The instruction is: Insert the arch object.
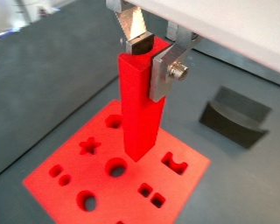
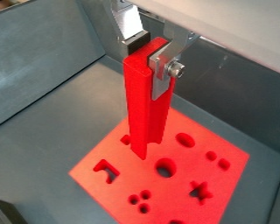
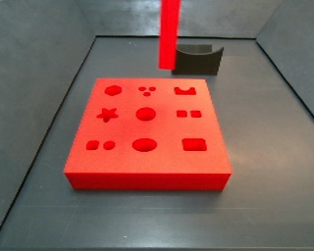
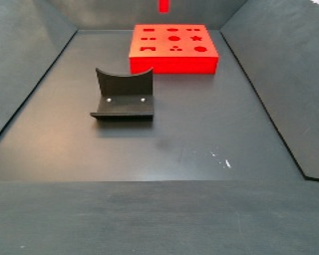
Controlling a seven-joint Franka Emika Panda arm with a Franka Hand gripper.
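- Wrist views: our gripper (image 1: 146, 54) has its silver plate fingers (image 1: 168, 73) clamped on the top of the arch object (image 1: 140, 105), a long smooth bright red bar hanging upright over the flat red board with shaped holes (image 1: 113, 175). In both wrist views the bar's lower end sits above the board, not in any hole.
- Side view: bar (image 3: 169, 34) is high above the board (image 3: 146, 127); dark grey notched block (image 3: 196, 60) stands behind.
- Other side view: only the bar tip (image 4: 163, 6) shows; gripper out of frame.
- Risk: we may miss the arch-shaped hole (image 3: 187, 90); slight tilt or offset jams the bar on the rim.

No text, label, brand or number can be read anywhere
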